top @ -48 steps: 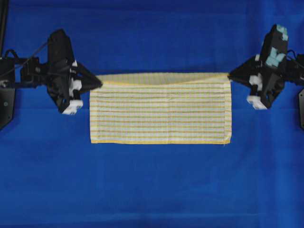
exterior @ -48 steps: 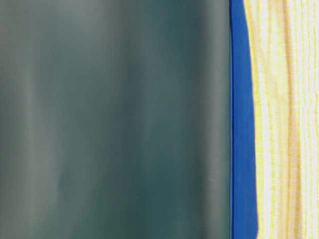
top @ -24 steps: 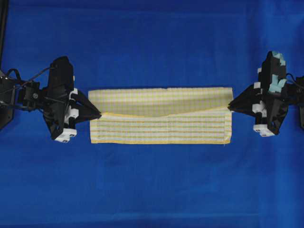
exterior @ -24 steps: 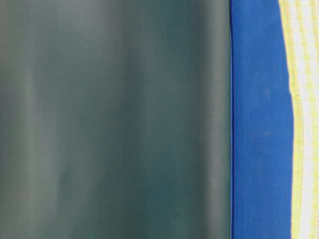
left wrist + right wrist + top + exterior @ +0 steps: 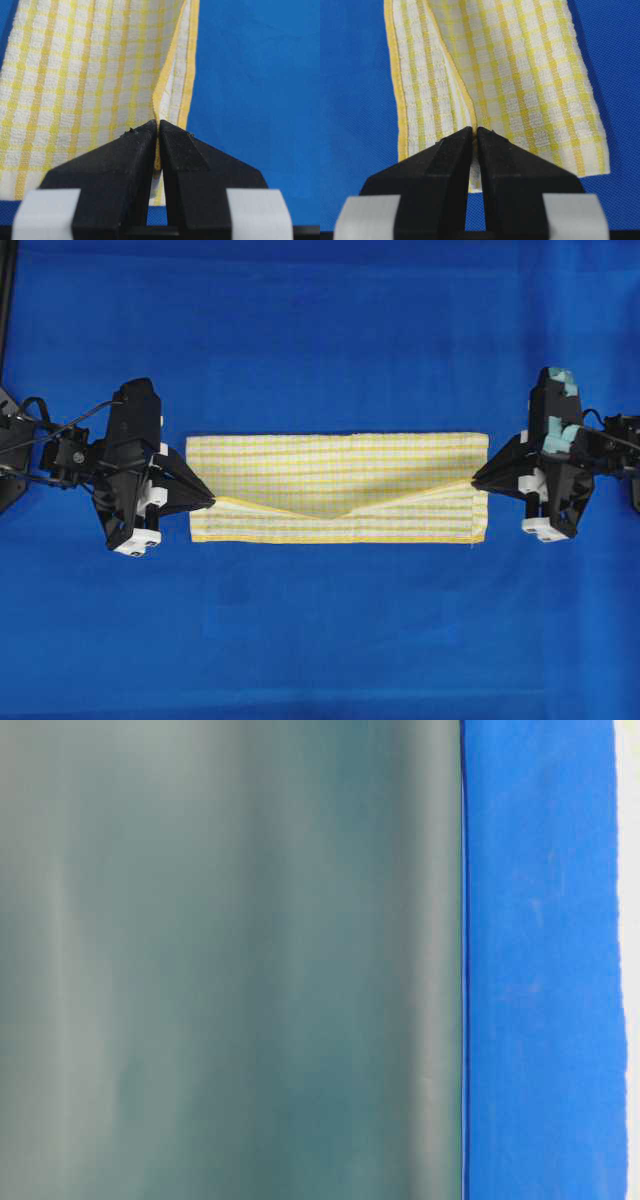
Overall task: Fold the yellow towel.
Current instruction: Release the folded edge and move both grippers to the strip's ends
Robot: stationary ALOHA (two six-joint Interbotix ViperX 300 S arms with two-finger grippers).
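Across the whole work surface a blue sheet [image 5: 320, 640] is spread, and near its middle the yellow towel [image 5: 340, 465] is laid with its long axis running left to right between the two arms. In the overhead view the towel is seen partly doubled over: a checked upper layer is drawn toward the near edge, its yellow hem sagging in a shallow V at the centre, while a narrow striped strip of the lower layer is left uncovered along the near hem. At the towel's left end the left gripper [image 5: 208, 504] is closed on the corner of the upper layer; in the left wrist view the black fingers [image 5: 127, 155] are pressed together with the yellow hem pinched between them. At the right end the right gripper [image 5: 476, 481] is likewise clamped on the opposite corner, the cloth being caught between its fingers [image 5: 502, 155] in the right wrist view. Each held corner lies just beside its own arm, so neither arm is better placed than the other. The bare strip lies toward the near side of the fingers, across the towel's short axis, and the left corner sits slightly nearer that hem than the right. Judging from this, the fold is nearly complete, and both corners would need carrying to the near hem evenly. Only blurred grey-green, a blue band and a thin whitish strip at the right edge are given by the table-level view.
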